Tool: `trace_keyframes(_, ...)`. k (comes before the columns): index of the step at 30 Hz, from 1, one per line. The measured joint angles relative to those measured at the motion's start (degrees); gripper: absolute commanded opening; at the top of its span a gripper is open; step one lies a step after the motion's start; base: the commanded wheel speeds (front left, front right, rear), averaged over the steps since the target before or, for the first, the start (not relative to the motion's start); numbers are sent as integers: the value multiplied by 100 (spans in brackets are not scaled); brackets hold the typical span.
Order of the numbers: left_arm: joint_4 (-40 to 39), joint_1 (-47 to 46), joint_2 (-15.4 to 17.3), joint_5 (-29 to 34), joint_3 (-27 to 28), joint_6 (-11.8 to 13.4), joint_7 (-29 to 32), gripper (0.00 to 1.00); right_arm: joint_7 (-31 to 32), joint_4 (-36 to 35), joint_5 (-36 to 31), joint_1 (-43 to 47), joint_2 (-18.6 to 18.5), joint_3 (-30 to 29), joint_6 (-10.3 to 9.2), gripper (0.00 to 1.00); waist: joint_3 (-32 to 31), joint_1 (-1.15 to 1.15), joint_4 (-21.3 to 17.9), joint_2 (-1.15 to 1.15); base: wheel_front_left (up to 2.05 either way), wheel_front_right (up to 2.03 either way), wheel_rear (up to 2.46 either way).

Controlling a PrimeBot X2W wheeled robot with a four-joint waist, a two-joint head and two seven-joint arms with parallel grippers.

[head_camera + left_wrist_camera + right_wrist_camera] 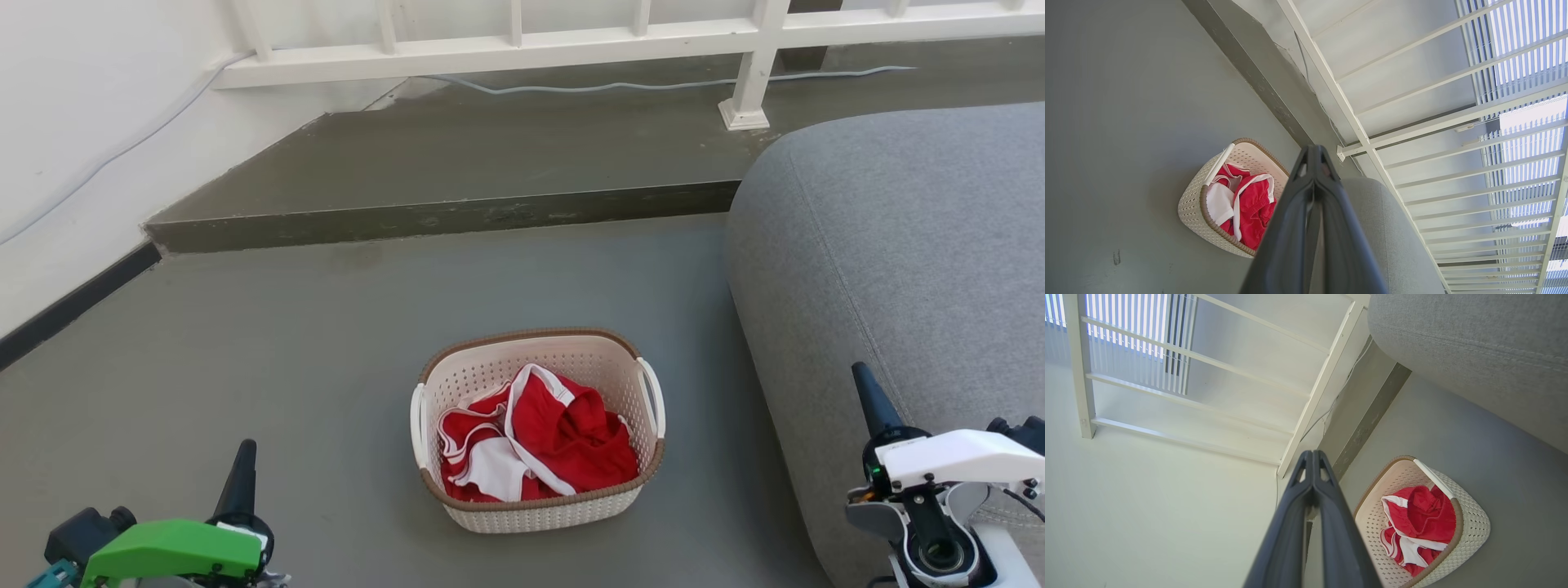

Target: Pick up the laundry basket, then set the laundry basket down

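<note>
At the lower corners of the head view, the left gripper (243,461) and the right gripper (870,392) are seen. In the wrist views each pair of fingers is shown pressed together, with nothing held. The laundry basket (539,516) is set upright on the grey floor (286,367) ahead, apart from both and just beside a grey sofa (898,245). Red-and-white clothes (563,433) are heaped inside. Beyond lie a raised step (490,155) and a white railing (506,53). The sofa is cut off at the right edge, and part of the basket is hidden by the fingers in the left wrist view.
</note>
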Motion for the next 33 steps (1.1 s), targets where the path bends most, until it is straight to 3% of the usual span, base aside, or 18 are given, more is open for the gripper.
trace_keyframes(33,381,-471,26,-2450,482,-497,497,0,561,60,2330,-303,166,-780,405,0,84,0,91,0,0,0,0)
